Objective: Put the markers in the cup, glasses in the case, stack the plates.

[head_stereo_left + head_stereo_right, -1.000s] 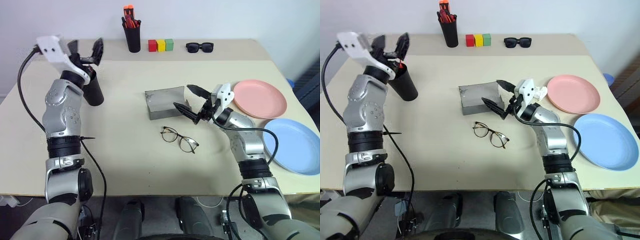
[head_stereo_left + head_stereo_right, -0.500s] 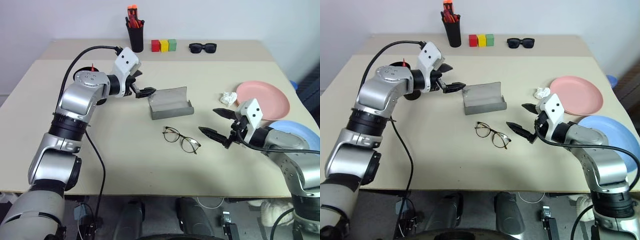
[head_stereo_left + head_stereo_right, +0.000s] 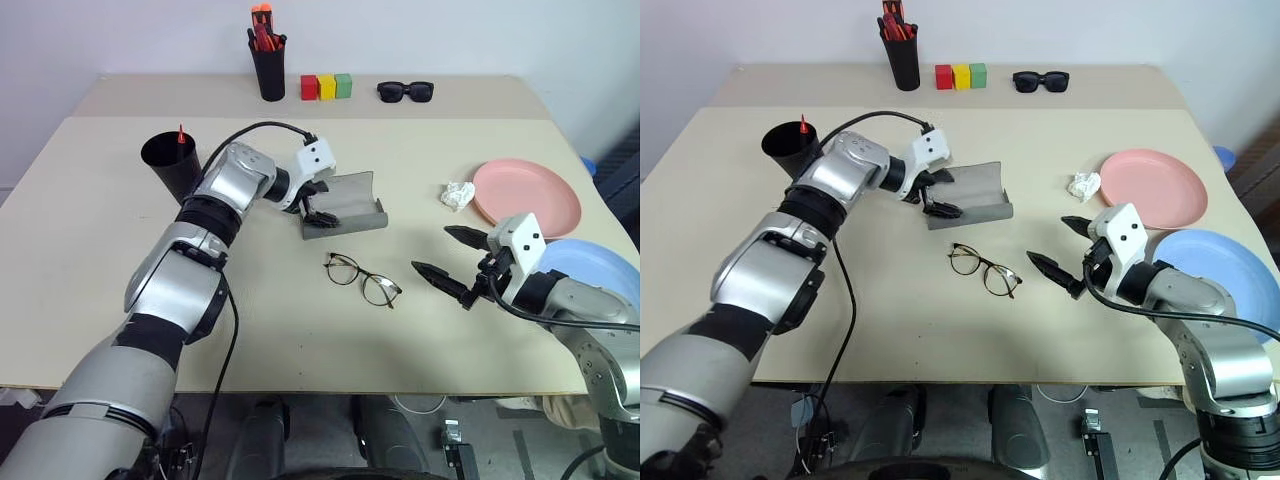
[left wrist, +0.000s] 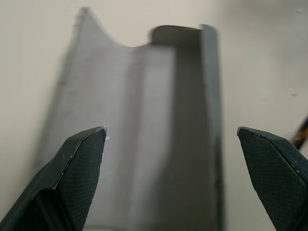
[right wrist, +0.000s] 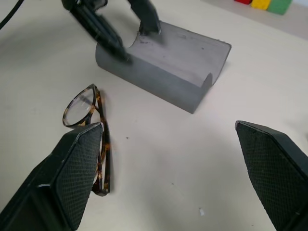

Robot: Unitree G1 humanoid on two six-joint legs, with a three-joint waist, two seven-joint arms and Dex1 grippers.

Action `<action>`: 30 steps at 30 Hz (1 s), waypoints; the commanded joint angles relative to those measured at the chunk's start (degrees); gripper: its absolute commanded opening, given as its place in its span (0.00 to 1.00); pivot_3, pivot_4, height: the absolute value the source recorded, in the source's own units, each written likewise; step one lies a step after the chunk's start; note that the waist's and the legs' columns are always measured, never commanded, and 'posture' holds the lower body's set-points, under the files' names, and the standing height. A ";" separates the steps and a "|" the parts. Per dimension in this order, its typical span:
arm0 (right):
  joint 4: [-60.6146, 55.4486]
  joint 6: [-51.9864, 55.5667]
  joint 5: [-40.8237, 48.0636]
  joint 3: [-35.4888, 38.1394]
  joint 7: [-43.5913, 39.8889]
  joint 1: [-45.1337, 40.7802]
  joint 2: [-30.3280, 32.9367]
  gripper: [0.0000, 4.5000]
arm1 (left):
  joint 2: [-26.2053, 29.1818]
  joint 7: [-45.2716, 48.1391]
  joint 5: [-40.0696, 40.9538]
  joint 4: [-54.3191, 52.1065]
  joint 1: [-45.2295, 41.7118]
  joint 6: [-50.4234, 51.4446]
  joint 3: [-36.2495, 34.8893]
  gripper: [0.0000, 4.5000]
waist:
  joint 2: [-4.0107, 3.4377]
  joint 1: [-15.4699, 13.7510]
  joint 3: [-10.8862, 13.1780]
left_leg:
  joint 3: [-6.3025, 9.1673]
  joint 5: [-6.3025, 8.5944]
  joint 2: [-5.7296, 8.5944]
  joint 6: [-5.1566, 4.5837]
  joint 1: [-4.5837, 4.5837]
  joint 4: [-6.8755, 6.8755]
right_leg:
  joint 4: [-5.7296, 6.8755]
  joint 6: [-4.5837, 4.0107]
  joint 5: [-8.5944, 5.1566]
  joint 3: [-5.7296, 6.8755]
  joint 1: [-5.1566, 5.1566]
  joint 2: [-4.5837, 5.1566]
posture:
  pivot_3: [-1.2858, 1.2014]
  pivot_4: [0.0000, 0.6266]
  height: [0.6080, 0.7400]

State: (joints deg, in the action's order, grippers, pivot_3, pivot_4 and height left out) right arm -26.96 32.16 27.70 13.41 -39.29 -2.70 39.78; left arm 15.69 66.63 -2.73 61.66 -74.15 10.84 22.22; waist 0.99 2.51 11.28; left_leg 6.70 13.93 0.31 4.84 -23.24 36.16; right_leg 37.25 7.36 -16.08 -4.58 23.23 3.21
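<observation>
Two plates along the table's right edge, apart and unstacked: salmon pink plate (image 3: 527, 197) toward the far side, light blue plate (image 3: 583, 272) nearer the front, partly behind the right arm.
Grey glasses case (image 3: 343, 203) at table centre, lid open; left gripper (image 3: 318, 203) newly arrived at its left end after swinging across from the black cup (image 3: 170, 165) near the far left corner, fingers spread wide and empty, pointing down across the open trough. Probable meaning: markers step finished, case now being steadied or positioned for the glasses.
Black cup, upright, red marker tip (image 3: 181, 133) showing above the rim; second marker not discernible.
Tortoiseshell-framed glasses (image 3: 361, 279) flat on the table, just in front of the case, untouched.
Right gripper (image 3: 452, 260) drawn back toward the right front edge, level, fingers fully apart, empty, aimed at the glasses but well clear.
Crumpled white paper (image 3: 459, 194) beside the pink plate.
</observation>
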 commanded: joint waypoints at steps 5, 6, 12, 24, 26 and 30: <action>-4.13 1.77 1.19 0.23 3.04 -1.53 -0.28 1.00 | -0.61 4.47 -3.48 0.53 -2.50 -1.30 -0.35 1.00 | 0.00 -0.09 0.00 | 0.00 0.00 0.00 0.00 0.00 0.04 | 0.04 0.00 0.00 0.00 0.00 0.00 | 0.52 0.24 1.00; -4.08 2.31 1.43 0.25 3.29 -2.19 -0.18 1.00 | -0.64 4.98 -3.95 0.27 -2.60 -1.29 -0.24 1.00 | 0.00 -0.08 0.00 | 0.01 0.00 0.00 0.00 -0.01 0.05 | 0.04 0.00 0.00 0.00 0.00 0.00 | 0.52 0.24 1.00; -3.95 4.29 2.08 0.15 3.79 -4.38 0.29 1.00 | -0.90 8.16 -6.58 -2.15 -1.94 0.90 0.90 1.00 | 0.00 -0.08 0.00 | 0.02 0.00 0.00 0.00 -0.02 0.05 | 0.06 0.00 0.00 0.01 0.00 0.00 | 0.52 0.24 1.00; -1.73 2.83 1.27 -1.11 3.00 -5.90 -0.18 1.00 | -3.59 3.68 -10.76 -2.73 -0.35 4.88 1.42 0.24 | 0.00 0.00 0.00 | 0.03 0.00 0.00 -0.01 -0.01 0.06 | 0.09 0.01 0.00 0.01 0.00 0.00 | 0.52 0.24 1.00; -1.33 2.34 1.11 -1.21 2.80 -5.78 -0.17 1.00 | -3.34 3.73 -10.65 -3.15 -0.34 5.19 1.15 0.02 | 0.00 -0.04 0.00 | 0.03 0.00 0.00 -0.01 -0.01 0.07 | 0.11 0.01 0.00 0.01 0.00 0.00 | 0.52 0.24 1.00; -0.67 1.39 0.67 -1.74 2.56 -5.62 -0.41 1.00 | -2.03 5.54 -9.95 -4.65 -0.12 5.50 0.53 0.02 | 0.00 -0.04 0.00 | 0.03 0.00 0.00 -0.01 -0.01 0.09 | 0.14 0.01 0.00 0.01 0.00 0.00 | 0.52 0.24 1.00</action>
State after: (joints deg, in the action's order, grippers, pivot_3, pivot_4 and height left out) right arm -26.82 34.94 28.41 11.45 -36.48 -7.97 39.60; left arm 12.80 71.19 -13.21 59.76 -74.11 16.30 23.79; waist 0.99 2.47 11.28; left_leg 6.73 13.92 0.31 4.83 -23.24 36.25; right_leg 37.40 7.36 -16.08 -4.57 23.23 3.21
